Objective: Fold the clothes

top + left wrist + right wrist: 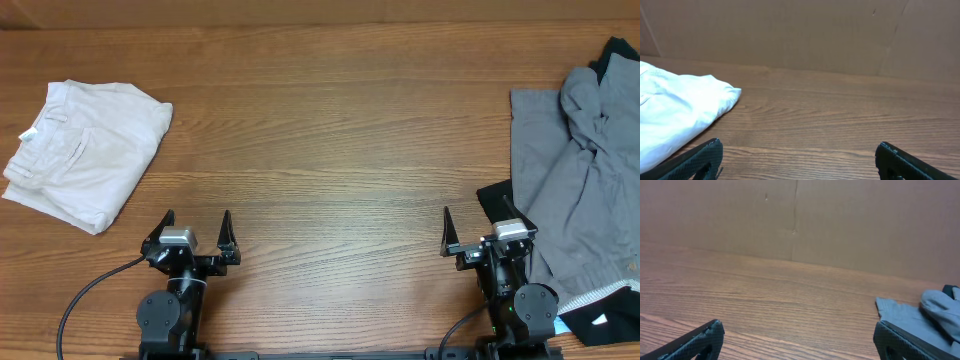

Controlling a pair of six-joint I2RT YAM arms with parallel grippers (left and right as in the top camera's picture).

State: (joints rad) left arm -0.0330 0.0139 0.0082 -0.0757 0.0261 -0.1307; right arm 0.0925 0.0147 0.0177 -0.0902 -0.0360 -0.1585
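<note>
The light beige shorts (85, 150) lie folded in a compact bundle at the far left of the table, with a small white tag at their left edge. They also show in the left wrist view (675, 112). A pile of grey garments (575, 190) with black pieces lies at the right edge and shows in the right wrist view (920, 315). My left gripper (197, 222) is open and empty near the front edge, right of the shorts. My right gripper (477, 225) is open and empty, with the grey pile at its right finger.
The wooden table (330, 140) runs between the two piles. A brown cardboard wall (805, 35) stands behind the table's far edge.
</note>
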